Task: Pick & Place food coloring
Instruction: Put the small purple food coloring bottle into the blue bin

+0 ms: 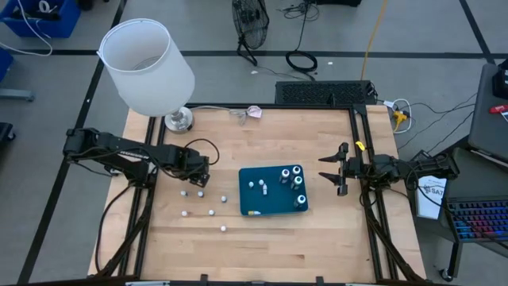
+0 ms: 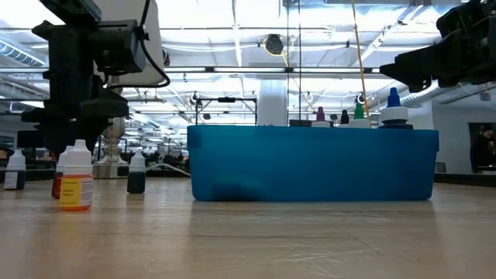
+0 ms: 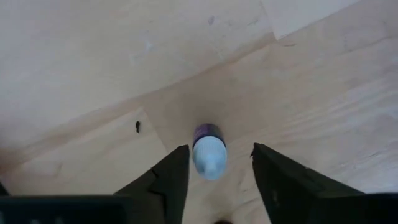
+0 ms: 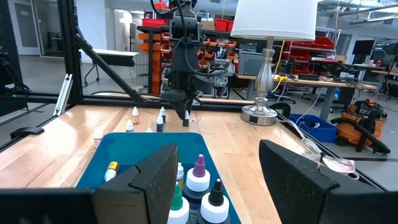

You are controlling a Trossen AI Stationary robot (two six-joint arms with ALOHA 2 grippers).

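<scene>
Left gripper (image 3: 214, 171) points straight down over a small dark food-coloring bottle with a pale cap (image 3: 208, 151), fingers spread with one either side of it and not touching; that reads as lining up for a top-down pick. The bottle stands upright on the light wooden table (image 1: 317, 238), left of the flat teal-blue rectangular tray (image 1: 273, 191). Right gripper (image 1: 336, 167) hangs at the tray's right edge, jaws apart and holding nothing, probably waiting clear of the drop zone. Several bottles already stand in the tray, clustered toward its right side (image 1: 290, 179); the loose ones (image 1: 203, 208) are scattered on the wood between the left arm and the tray, so I'd judge the job partly done. A white-shaded lamp on a metal base (image 1: 148, 67) sits at the far left corner, out of the way. Hard to read: from above, the left gripper covers the target bottle; the low view hides tray contents behind the tray wall except for the caps; the loose count is unclear, since from above they're just white dots.
</scene>
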